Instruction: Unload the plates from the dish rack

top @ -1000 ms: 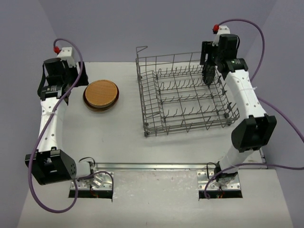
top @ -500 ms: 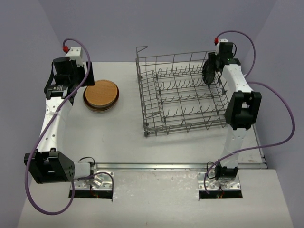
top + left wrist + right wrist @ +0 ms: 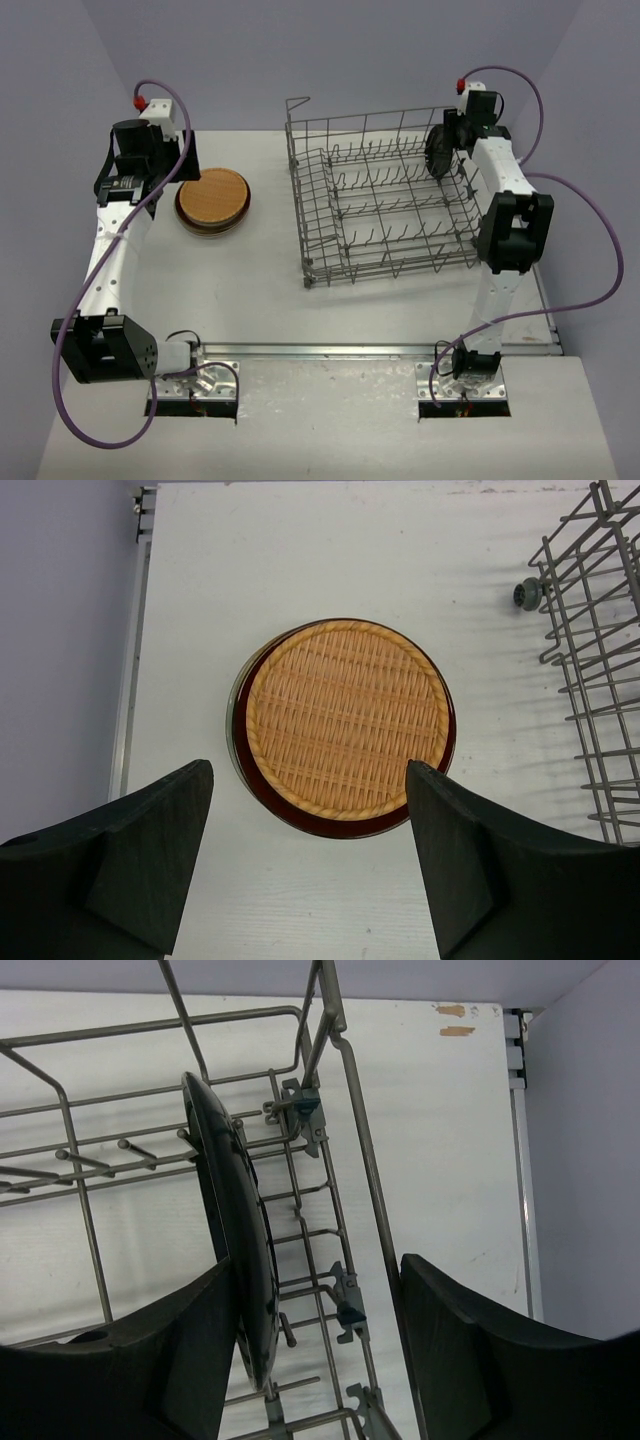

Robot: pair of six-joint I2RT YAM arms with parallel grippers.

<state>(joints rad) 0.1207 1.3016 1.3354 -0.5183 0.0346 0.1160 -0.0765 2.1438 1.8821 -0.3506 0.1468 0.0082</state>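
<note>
**Left fingers wide over the stacked plates, right fingers astride a dark plate in the rack**

At the left of the white table (image 3: 270, 300), the left gripper (image 3: 308, 780) hangs over a stack of round plates (image 3: 212, 198), its fingers open and holding nothing. From above, the top plate looks plain orange-tan. The left wrist camera shows a basket-weave pattern on this orange-tan plate (image 3: 345, 715) and the glossy rim of a dark brown plate (image 3: 350, 829) under it.

To the right stands the grey wire dish rack (image 3: 400, 258), one small corner wheel (image 3: 527, 594) visible from the left wrist.

At the rack's far right corner, the right gripper (image 3: 318, 1270) is parted around a dark round plate (image 3: 235, 1230) standing on edge among the tines. The right wrist view shows the plate against the left finger, with the rack's side wire and a gap between it and the right finger. The top camera shows only a dark disc there.
</note>
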